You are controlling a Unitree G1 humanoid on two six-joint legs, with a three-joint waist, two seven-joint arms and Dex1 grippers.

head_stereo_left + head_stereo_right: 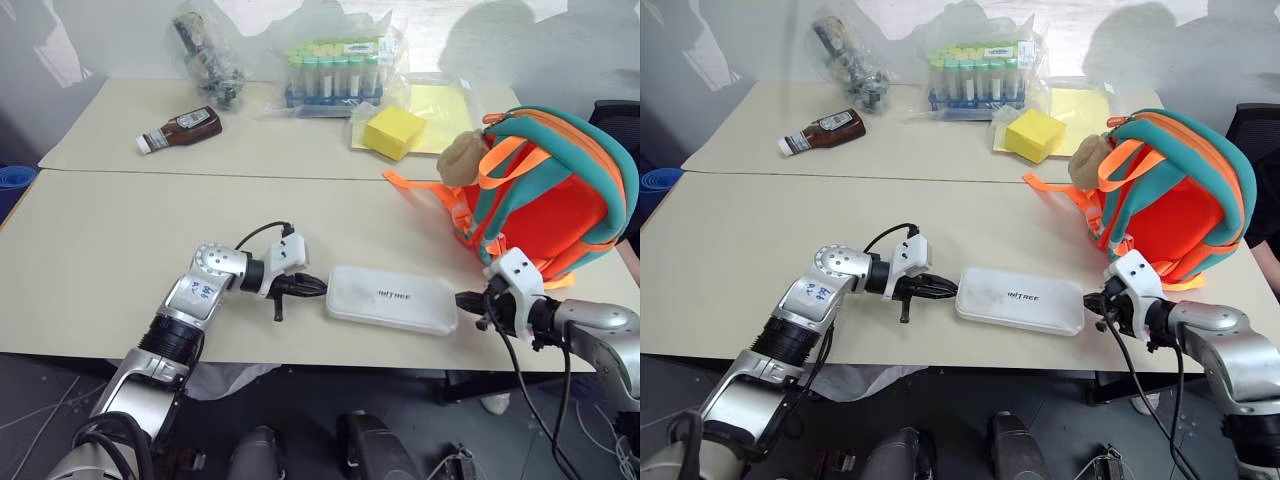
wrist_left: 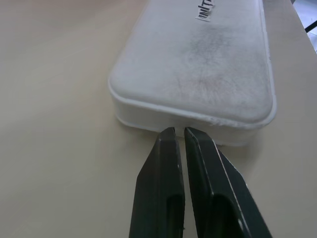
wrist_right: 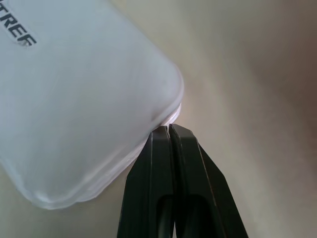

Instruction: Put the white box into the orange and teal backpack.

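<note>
The white box (image 1: 392, 298) lies flat at the lower centre of the frame, close to the near edge of the front table (image 1: 100, 270). Its long axis runs left to right across the picture, tilted slightly so the right end sits a little nearer the edge, with the dark lettering facing up. The left gripper (image 1: 318, 286) has its black fingers (image 2: 163, 168) pressed together, tips against the box's left short end and pinching nothing. The right gripper (image 1: 466, 299) is likewise closed, its tips at the box's right end near a rounded corner.

To the left of the box the tabletop is bare and wide; behind it there is open surface up to the seam where a second table (image 1: 100, 120) joins.

At the right of the frame, just behind the right arm, the orange and teal backpack (image 1: 545, 190) stands leaning, a tan plush charm (image 1: 461, 158) at its upper left and an orange strap trailing left onto the table.

Farther back, on the second table, sit a yellow block (image 1: 394, 131), a rack of capped tubes (image 1: 335, 75) in plastic wrap, a brown sauce bottle (image 1: 182, 130) lying on its side, and a clear bag of dark items (image 1: 208, 55).
</note>
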